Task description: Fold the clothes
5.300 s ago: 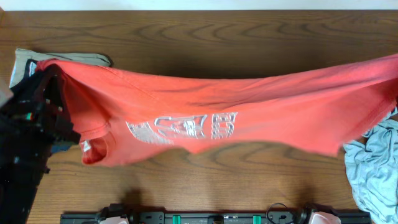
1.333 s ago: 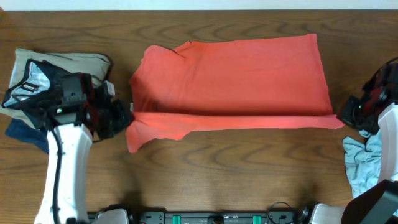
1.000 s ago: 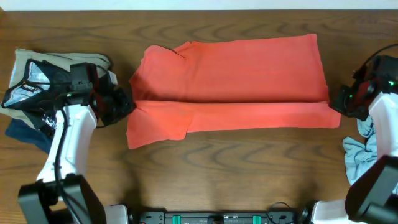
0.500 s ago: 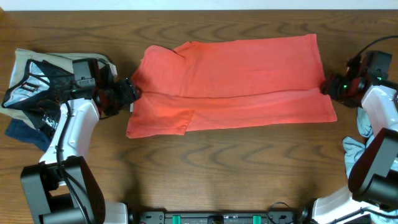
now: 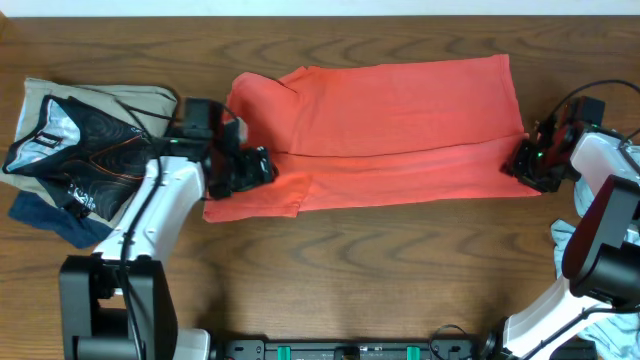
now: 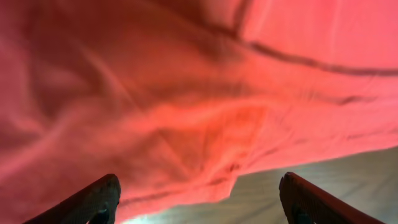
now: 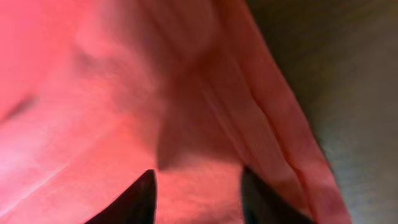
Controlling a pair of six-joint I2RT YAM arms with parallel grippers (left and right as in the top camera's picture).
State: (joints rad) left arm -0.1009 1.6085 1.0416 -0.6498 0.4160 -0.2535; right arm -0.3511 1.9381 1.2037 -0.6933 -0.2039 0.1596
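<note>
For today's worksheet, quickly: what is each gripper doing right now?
Left gripper: open, over the shirt, holding nothing.
Right gripper: partly open, at the shirt's edge.

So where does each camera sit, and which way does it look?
Overhead: above the table, looking down on the shirt; left gripper and right gripper show.
Left wrist: on the left arm, facing shirt edge and table; its fingertips show.
Right wrist: on the right arm, close over the shirt's corner; its fingertips show.
Shared: all see the shirt.

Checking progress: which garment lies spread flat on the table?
The red T-shirt; the left pile and grey-blue shirt lie bunched at the table's ends.
</note>
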